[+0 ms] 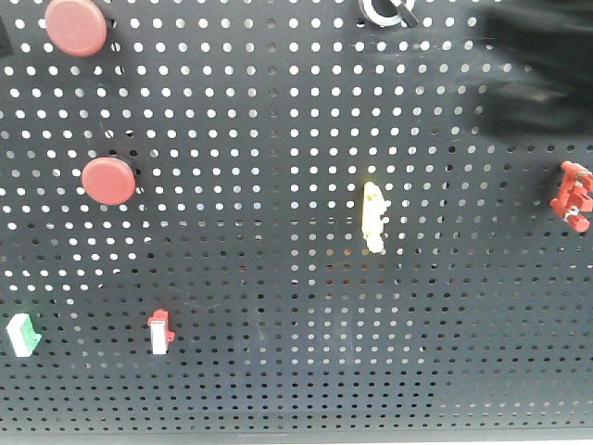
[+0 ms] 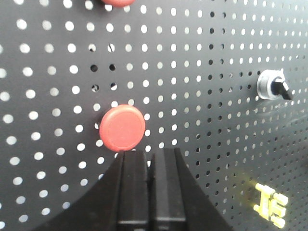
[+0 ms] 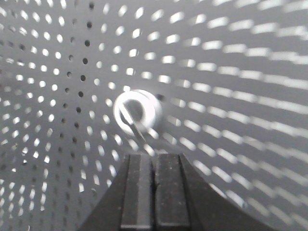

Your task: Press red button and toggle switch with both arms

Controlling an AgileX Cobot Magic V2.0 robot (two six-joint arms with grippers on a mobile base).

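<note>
In the front view two red mushroom buttons sit on the black pegboard (image 1: 278,111). The larger red button (image 1: 76,26) is at the top left, and a slightly smaller one (image 1: 109,180) is below it. In the left wrist view the larger one (image 2: 122,127) is just above my left gripper (image 2: 150,153), which is shut and empty and not touching it. Only the lower edge of another red button (image 2: 118,2) shows at the top. The switch (image 1: 387,9), a round collar with a lever, is at the top centre. My right gripper (image 3: 154,156), shut and empty, is to the right of the switch (image 3: 137,113). The right arm (image 1: 537,65) is a dark blur.
A yellow part (image 1: 374,216) is mounted mid-board and a red clip-like part (image 1: 573,197) at the right edge. A green rocker (image 1: 25,334) and a red-and-white rocker (image 1: 161,332) sit low on the left. The switch (image 2: 272,86) and yellow part (image 2: 271,204) also show in the left wrist view.
</note>
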